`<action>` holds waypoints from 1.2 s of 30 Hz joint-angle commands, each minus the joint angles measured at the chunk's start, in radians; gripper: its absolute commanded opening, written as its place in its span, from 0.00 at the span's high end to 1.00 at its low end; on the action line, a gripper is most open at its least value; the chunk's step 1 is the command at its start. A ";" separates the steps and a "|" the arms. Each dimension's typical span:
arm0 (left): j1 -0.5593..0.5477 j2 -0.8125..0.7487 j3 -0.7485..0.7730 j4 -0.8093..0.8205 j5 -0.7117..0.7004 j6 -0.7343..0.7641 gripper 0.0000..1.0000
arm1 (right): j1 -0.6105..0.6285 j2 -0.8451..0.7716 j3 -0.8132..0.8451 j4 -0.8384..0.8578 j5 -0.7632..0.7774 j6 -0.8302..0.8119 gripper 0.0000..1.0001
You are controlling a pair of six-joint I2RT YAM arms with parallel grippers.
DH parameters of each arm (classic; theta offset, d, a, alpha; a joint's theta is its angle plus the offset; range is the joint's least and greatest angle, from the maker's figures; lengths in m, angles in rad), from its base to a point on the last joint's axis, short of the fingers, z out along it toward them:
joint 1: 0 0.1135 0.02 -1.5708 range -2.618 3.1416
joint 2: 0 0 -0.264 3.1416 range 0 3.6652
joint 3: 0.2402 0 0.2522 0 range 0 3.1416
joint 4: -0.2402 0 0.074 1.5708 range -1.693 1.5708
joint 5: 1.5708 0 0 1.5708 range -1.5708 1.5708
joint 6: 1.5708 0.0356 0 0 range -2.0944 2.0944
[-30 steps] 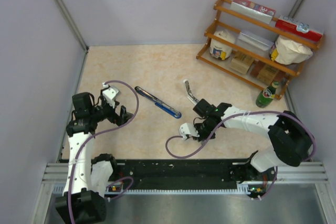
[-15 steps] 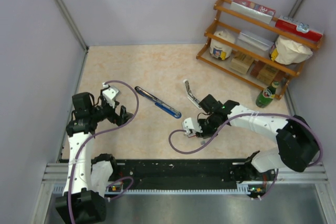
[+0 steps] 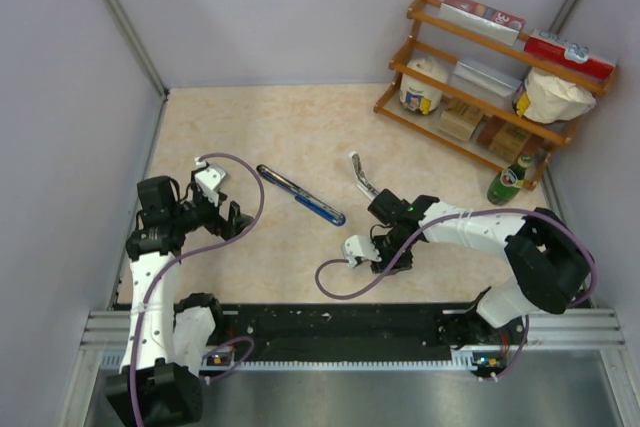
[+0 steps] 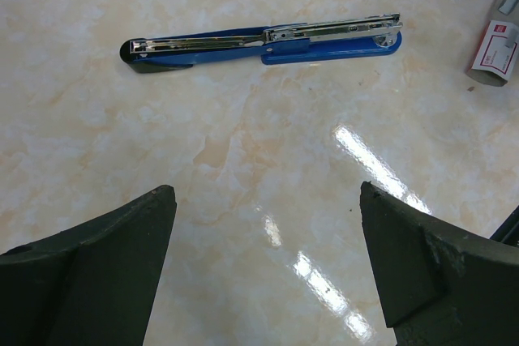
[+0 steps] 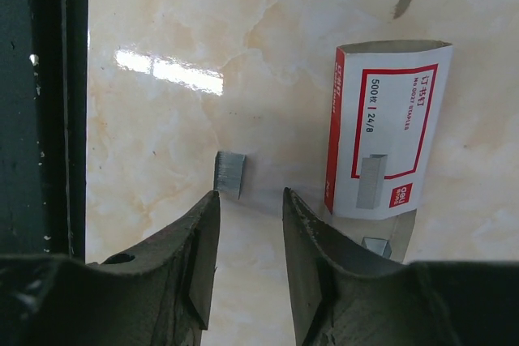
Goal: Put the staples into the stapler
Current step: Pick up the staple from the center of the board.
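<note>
In the overhead view the blue stapler (image 3: 300, 196) lies folded out flat in the middle of the counter (image 3: 260, 127). The left claw (image 3: 228, 219) sits at centre left and the right claw (image 3: 378, 252) at lower centre. The staples are too small to make out here. There is bare counter between stapler and right claw, a pale second stapler (image 3: 361, 176) lies just above that claw, and the wooden shelf (image 3: 400, 67) crowds the upper right. From the left wrist, the left claw (image 4: 268, 281) stands wide apart with nothing in it. The stapler (image 4: 268, 40) crosses the top of the frame with its bright metal channel facing up, and the staple box (image 4: 495, 54) is at the right edge. From the right wrist, the right claw (image 5: 250, 200) is partly apart and holds nothing. A short strip of staples (image 5: 229, 174) lies flat on the counter just above its left fingertip, beside the red-and-white box (image 5: 385, 139). That strip looks very light, thin and slick, and probably snaps if bent, so a gentle pinch across its long sides seems wisest. A black rail (image 5: 49, 103) hems the frame's left side, leaving little room there.
</note>
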 commanded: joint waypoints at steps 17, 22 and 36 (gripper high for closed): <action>0.007 -0.006 -0.009 0.003 0.024 0.020 0.01 | 0.044 0.034 0.051 -0.025 -0.025 0.038 0.53; 0.008 -0.008 -0.009 0.004 0.024 0.020 0.01 | 0.073 0.076 0.051 -0.008 0.014 0.060 0.53; 0.010 -0.009 -0.011 0.004 0.025 0.022 0.01 | 0.108 0.064 0.062 -0.017 0.036 0.072 0.89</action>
